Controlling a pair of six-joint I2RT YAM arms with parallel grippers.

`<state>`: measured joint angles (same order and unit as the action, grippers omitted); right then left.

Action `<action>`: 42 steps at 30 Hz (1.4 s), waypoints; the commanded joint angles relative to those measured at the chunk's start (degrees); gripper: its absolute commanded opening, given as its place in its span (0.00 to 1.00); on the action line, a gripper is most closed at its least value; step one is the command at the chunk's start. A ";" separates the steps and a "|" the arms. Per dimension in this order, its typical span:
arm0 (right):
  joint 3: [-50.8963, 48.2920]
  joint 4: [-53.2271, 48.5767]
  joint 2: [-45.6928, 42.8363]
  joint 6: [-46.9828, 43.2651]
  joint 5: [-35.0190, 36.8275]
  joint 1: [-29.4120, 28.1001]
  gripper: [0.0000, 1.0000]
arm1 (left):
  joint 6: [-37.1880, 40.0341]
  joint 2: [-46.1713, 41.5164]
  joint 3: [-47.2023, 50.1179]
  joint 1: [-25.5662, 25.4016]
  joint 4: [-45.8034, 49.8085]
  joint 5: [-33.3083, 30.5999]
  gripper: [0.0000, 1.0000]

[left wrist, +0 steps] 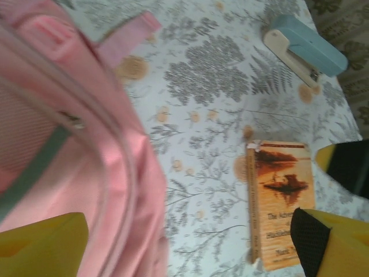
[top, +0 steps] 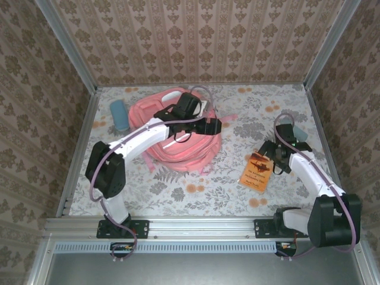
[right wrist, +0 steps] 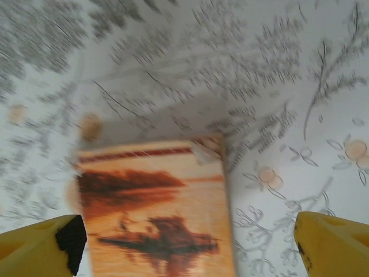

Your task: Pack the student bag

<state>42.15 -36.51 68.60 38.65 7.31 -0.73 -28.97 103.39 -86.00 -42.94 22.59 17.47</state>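
1. Floral-printed white surface point(top: 178, 184): carries every item listed below and extends under both pincers.
2. Large soft pink fabric student bag point(top: 196, 154): lies slumped on the surface directly beneath the left pincer. In the left wrist view its pink fabric and a grey stripe run under one yellow finger. It is well apart from the right pincer.
3. Left pincer point(left wrist: 184, 245): spread wide, with nothing between the fingers. It is poised over the bag's edge nearest the right pincer, one finger above the bag and the other above bare surface.
4. Right pincer point(right wrist: 187, 245): spread wide and pinching nothing. It hangs over the far end of the book, with one yellow finger to each side of it.
5. Flat orange paperback book with a sunset cover point(top: 256, 172): lies flat beneath the right pincer, apart from the bag.
6. Pale blue rounded oblong object point(top: 120, 114): rests just beside the bag, on the side away from the right pincer.
7. Light blue and cream stapler point(left wrist: 305, 46): sits on the surface beyond the book, near the right pincer.
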 commanded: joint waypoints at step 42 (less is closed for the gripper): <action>-0.73 6.46 10.66 -4.37 -15.52 -6.94 0.52 | -0.12 30.43 -20.22 -10.11 13.71 7.76 0.33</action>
<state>40.16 -27.73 78.63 35.57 -9.23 -6.83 -30.74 132.46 -104.53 -52.80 33.71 25.74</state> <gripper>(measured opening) 0.520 0.333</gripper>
